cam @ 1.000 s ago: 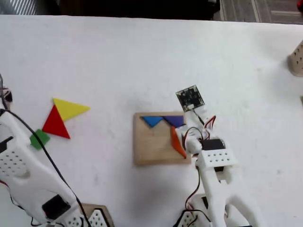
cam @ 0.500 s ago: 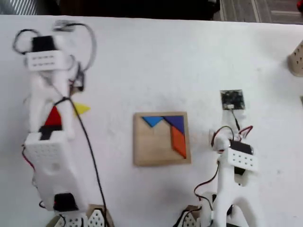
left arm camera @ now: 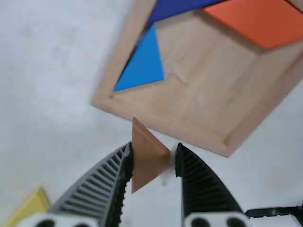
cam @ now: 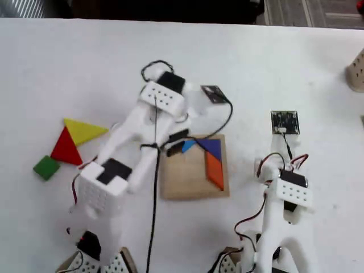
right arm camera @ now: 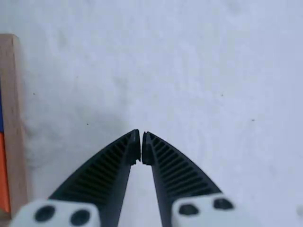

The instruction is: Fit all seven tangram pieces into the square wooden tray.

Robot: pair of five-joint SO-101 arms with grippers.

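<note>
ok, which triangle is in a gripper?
The brown triangle, pinched in the left gripper by the tray rim; blue triangle lies in the tray, red triangle and yellow triangle on the table.

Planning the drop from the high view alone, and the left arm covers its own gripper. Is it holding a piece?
Observer: Yes, the left gripper holds a brown triangle between its fingers.
Operator: Is it over the tray?
Observer: Not quite; the left wrist view shows it just outside the tray's rim, by the light blue triangle in the corner.
Operator: And the right gripper?
Observer: Shut and empty, over bare table beside the tray.
</note>
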